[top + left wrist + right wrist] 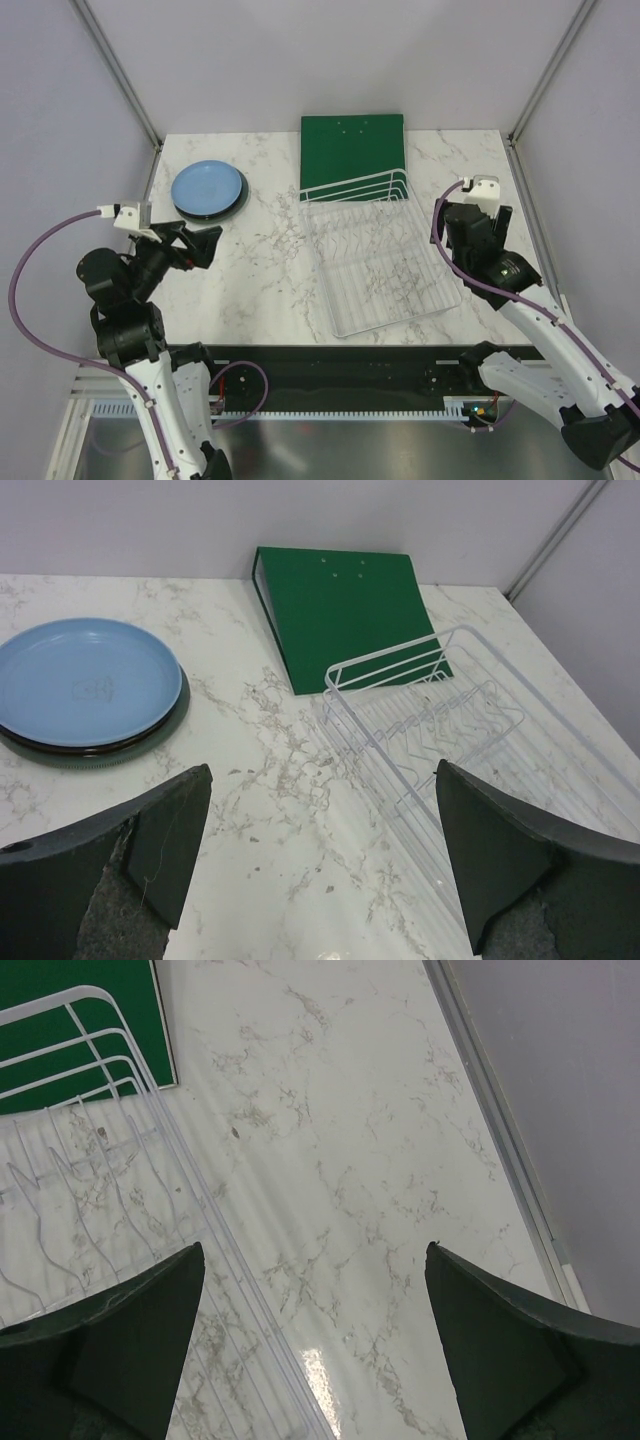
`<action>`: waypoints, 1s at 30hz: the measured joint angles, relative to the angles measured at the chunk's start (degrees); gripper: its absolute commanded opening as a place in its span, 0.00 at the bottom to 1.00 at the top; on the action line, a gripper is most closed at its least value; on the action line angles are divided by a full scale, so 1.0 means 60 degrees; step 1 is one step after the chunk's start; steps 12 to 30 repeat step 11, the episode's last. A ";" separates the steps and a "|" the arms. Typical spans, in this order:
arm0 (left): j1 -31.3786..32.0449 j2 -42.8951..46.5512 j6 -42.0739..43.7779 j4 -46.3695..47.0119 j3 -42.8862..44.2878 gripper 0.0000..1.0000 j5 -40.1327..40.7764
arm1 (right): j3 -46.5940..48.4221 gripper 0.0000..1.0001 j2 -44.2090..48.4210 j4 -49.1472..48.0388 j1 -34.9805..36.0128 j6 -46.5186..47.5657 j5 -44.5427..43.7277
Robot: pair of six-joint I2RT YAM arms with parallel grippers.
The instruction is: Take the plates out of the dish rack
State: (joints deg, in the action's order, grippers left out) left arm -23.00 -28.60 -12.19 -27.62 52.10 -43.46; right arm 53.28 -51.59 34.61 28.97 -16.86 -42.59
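Plates stacked at desk far left, blue plate uppermost, well apart from rack at centre-right; left tool and right tool both spread wide, gripping nothing

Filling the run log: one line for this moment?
rack: empty | plates: stacked, blue on top | left jaws: open | right jaws: open

Bright, even light, sharp focus, glare on the table.

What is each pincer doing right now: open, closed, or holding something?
Left pincer: open, holding nothing.
Right pincer: open, holding nothing.
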 measured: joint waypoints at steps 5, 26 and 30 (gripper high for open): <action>0.0004 -0.0302 0.0284 0.0000 -0.0018 1.00 0.0087 | -0.0022 0.98 0.0011 -0.0157 0.0000 0.0146 0.0004; 0.0058 -0.0714 0.0415 -0.0025 -0.0229 1.00 0.0237 | -0.0186 0.98 0.0087 -0.0280 0.0000 0.0259 0.0044; 0.0058 -0.0714 0.0415 -0.0025 -0.0229 1.00 0.0237 | -0.0186 0.98 0.0087 -0.0280 0.0000 0.0259 0.0044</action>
